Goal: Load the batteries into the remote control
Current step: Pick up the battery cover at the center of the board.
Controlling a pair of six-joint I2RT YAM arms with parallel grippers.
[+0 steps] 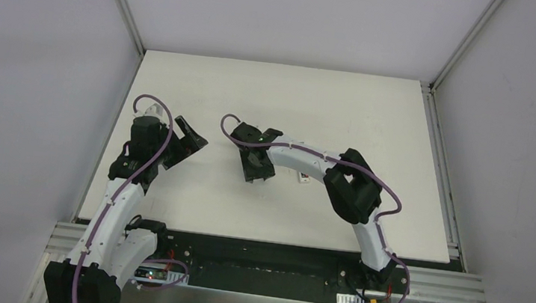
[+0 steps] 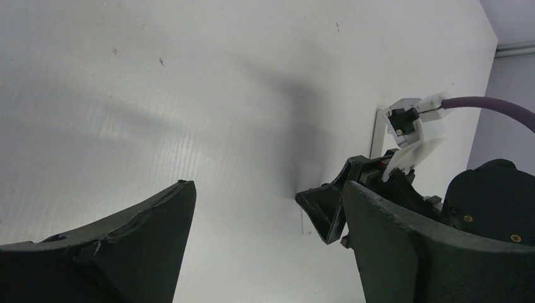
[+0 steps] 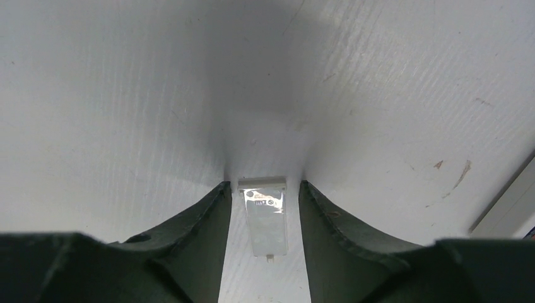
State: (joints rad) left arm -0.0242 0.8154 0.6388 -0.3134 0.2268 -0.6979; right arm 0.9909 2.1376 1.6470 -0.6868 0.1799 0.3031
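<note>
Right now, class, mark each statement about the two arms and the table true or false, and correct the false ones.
1. The left gripper is open with nothing between its fingers. True.
2. Between the fingers of the right gripper lies a small white cover piece. True.
3. The left gripper holds a red-orange battery. False: it holds nothing.
4. The right gripper is at the table's far edge. False: it is near the middle of the white table.
</note>
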